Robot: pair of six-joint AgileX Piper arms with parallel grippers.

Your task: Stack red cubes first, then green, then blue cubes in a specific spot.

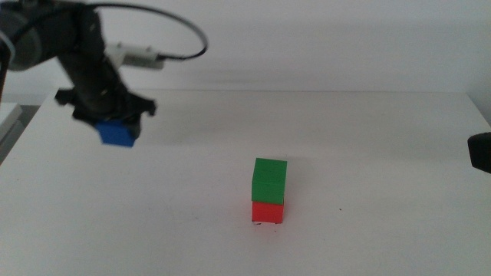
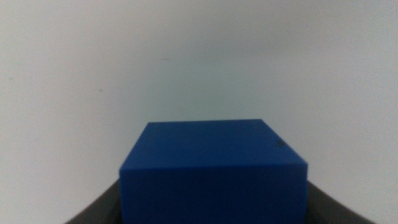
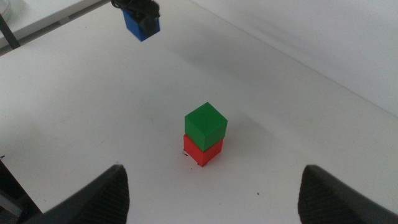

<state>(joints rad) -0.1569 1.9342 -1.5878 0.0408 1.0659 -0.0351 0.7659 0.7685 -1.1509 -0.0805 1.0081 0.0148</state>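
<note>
While the left gripper (image 1: 116,129) hangs in the air over the far left of the white counter (image 1: 368,153), we have the blue cube (image 1: 118,133) clamped between its dark jaws, clear of the surface. The green cube (image 1: 269,180) sits on the red cube (image 1: 268,211) near the middle of the counter, well apart from the blue one; the two look closely aligned, the green one perhaps turned a touch.

The step in hand, as we judge it, is carrying the blue cube over to crown that pair. To do it well we should keep it high enough to pass above the green top, bring it square over the stack, match its edges to the green faces, and lower straight down before letting go. A sideways nudge could topple the small tower.

All three cubes are plain, matte and sharp-edged, equal in size, with flat faces that should seat well. A tiny dark fleck marks the blue cube's top face in the left wrist view.

The right gripper (image 3: 211,198) waits at the right edge of the counter, its jaws spread wide and empty, facing the stack.
</note>
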